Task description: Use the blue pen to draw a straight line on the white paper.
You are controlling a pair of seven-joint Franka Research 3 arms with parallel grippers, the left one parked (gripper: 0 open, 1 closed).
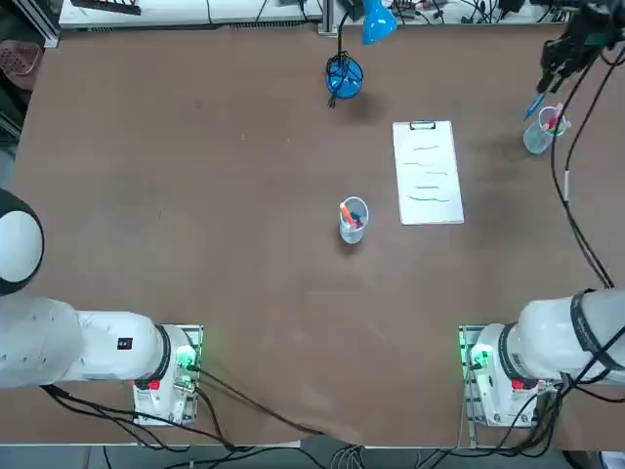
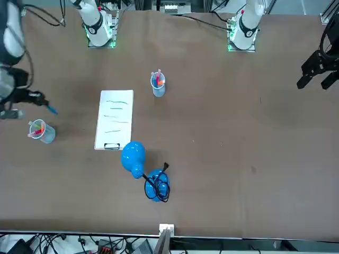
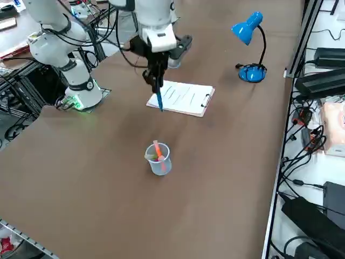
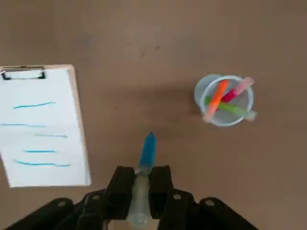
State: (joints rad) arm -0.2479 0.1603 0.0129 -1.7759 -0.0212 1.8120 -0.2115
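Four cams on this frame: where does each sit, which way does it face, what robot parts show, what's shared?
Top: overhead, bases at the bottom edge; right hand far right, shut on the blue pen.
Front: across the table, facing the robot; right hand at left, beside a cup of pens.
Right side: raised, looking diagonally down; right hand and pen over the table.
Right wrist: looks down past its own fingers; pen points away.
Shared: all four show paper, pen and the cup of pens.
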